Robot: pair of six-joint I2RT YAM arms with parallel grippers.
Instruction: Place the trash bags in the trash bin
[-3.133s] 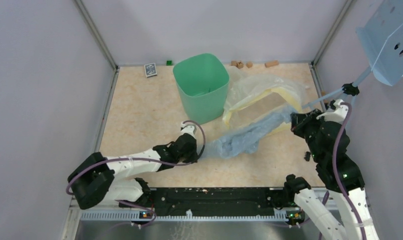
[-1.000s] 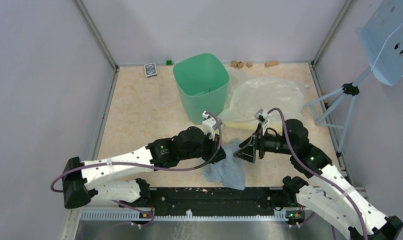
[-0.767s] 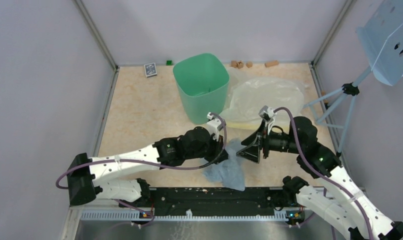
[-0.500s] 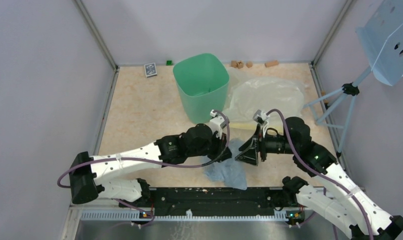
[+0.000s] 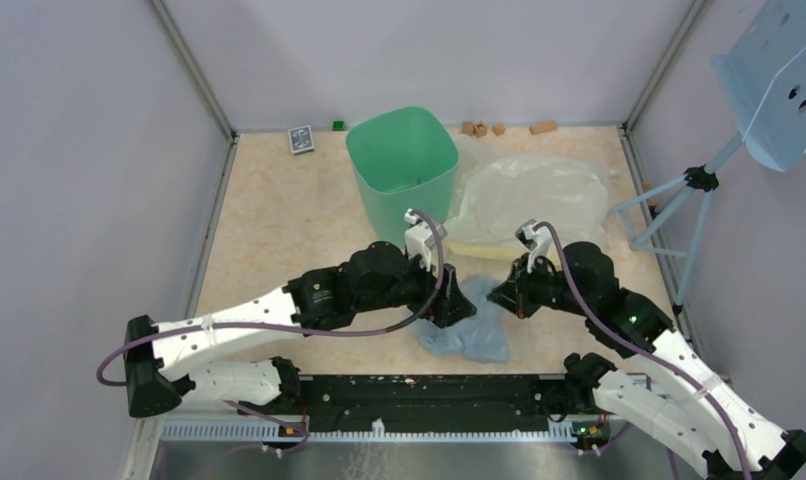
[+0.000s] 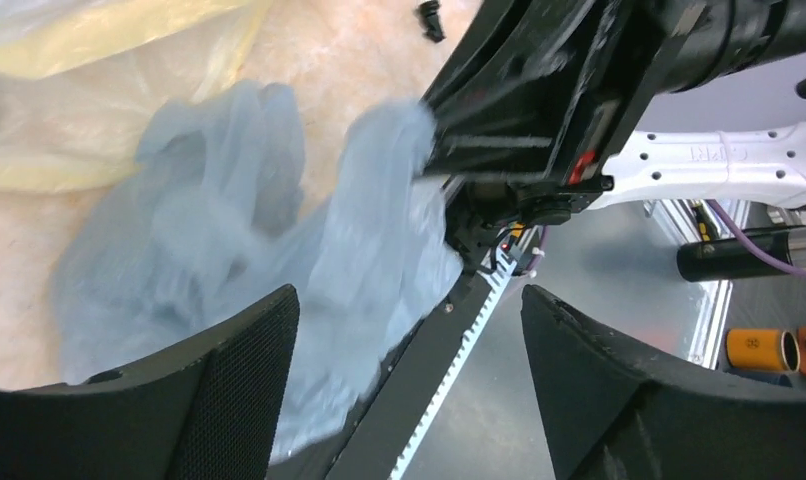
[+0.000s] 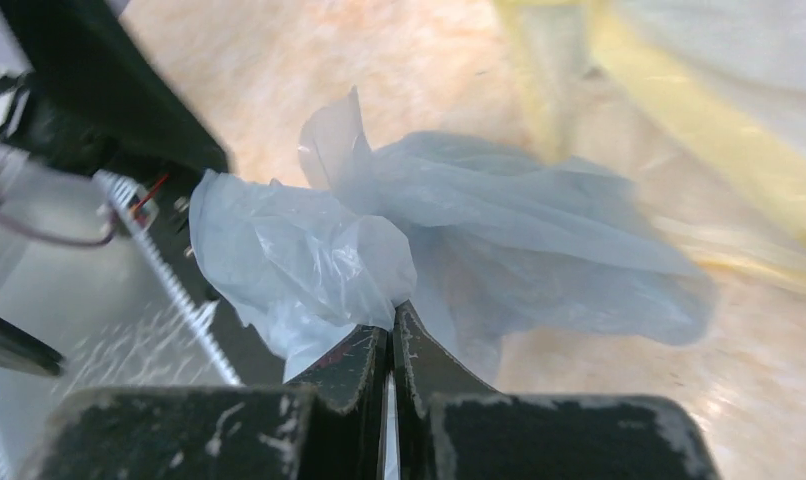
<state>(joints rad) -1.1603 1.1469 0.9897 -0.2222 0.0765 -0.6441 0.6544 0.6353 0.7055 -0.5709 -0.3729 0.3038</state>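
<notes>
The trash bag (image 5: 476, 330), thin, crinkly and pale blue, hangs bunched near the table's front edge between my two arms. My right gripper (image 5: 501, 297) is shut on its upper fold; in the right wrist view the jaws (image 7: 392, 312) pinch the plastic (image 7: 319, 240) tight. My left gripper (image 5: 457, 300) is open just left of it. In the left wrist view its fingers (image 6: 229, 390) stand wide apart, with the bag (image 6: 229, 230) beyond them, not gripped. The mint-green trash bin (image 5: 401, 170) stands upright at the back, behind the left arm.
A cream-yellow translucent bag (image 5: 529, 195) lies right of the bin. A card box (image 5: 300, 139), a green cube (image 5: 338, 125) and brown blocks (image 5: 482, 128) line the back wall. A blue perforated panel on a tripod (image 5: 679, 200) stands at right. A black rail (image 5: 429, 388) runs along the front edge.
My left gripper has opened and let go of the trash bag. My right gripper has shut on the bag's upper fold. The bag now hangs bunched, no longer stretched out.
</notes>
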